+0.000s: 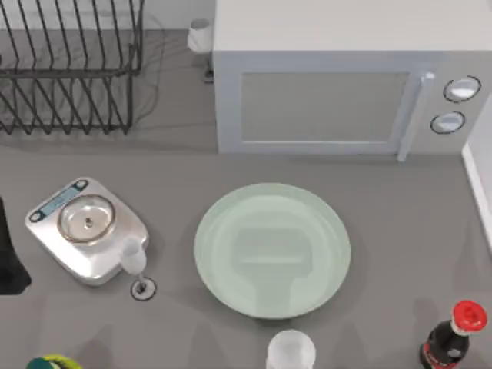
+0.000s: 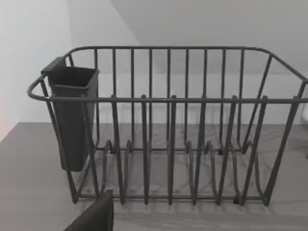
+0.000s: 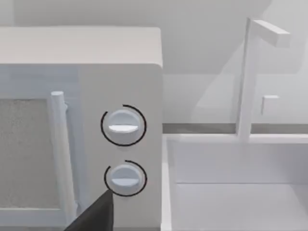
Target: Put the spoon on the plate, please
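Grey table [image 1: 400, 223], white microwave [image 1: 338, 84] at the rear. Left gripper [image 2: 94, 216] faces the wire dish rack [image 2: 168, 125]; right gripper [image 3: 94, 214] faces the microwave dials; jaw state of both cannot be determined. Plate [image 1: 272, 250] lies centre, bare. No legible labels.

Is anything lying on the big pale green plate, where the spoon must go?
Nothing visible does: the round mint-green glossy plate is bare. The small clear stemmed glass stands apart at its left.
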### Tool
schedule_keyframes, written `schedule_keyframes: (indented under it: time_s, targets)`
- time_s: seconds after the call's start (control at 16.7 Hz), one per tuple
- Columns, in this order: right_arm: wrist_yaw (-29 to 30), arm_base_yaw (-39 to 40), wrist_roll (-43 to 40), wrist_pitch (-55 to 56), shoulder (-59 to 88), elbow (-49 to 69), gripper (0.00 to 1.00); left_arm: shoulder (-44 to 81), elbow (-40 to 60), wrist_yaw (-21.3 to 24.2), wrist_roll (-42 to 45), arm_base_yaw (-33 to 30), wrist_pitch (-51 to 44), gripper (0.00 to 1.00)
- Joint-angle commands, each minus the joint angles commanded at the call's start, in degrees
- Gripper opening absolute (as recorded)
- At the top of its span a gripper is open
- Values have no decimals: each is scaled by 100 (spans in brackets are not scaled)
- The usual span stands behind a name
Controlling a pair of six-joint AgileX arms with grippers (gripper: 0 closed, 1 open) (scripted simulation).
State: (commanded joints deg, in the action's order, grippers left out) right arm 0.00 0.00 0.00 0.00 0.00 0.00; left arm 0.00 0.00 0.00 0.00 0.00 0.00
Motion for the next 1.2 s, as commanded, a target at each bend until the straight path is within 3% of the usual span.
schedule_keyframes:
  time_s: [0.24,0.48,1.2]
  targets:
    - [0,0,0,0,0,0,100,179,171,0,85,49,-137,100]
    - [0,0,0,0,0,0,100,1273,1101,9,542,304,-877,100]
    - [0,0,0,0,0,0,100,7747,5444,33,2692,1584,-4629,100]
